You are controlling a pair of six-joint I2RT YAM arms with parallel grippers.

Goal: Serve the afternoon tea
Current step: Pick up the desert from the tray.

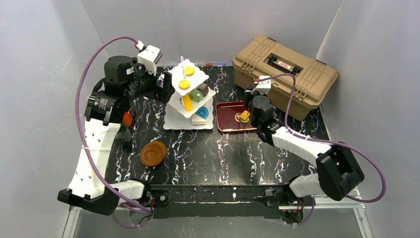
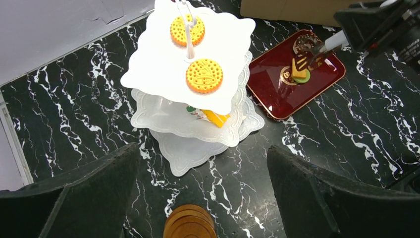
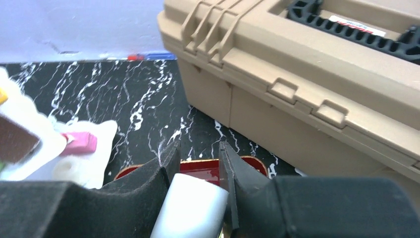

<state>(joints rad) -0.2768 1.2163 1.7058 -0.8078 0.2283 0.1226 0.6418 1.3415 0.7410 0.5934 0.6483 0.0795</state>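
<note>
The white three-tier stand [image 1: 190,99] sits at the middle back of the black surface [image 1: 223,158], with yellow cookies [image 2: 204,76] on top. Just beside it is the red tray [image 1: 225,126]. The right arm reaches over it, its end effector [image 3: 197,163] pinching the tongs [image 2: 333,41]. The left end effector [image 2: 202,153] hangs high by the stand, pointing mostly sideways, spread wide.

The label [image 3: 356,26] on the tan toolbox [image 3: 297,84] is unreadable.

Top camera looks steeply down from 6 o'clock. Left wrist, high at 10 o'clock, shares its stand [image 2: 158,59] and red tray [image 2: 277,96]. Right wrist closely faces the toolbox [image 3: 307,74].
</note>
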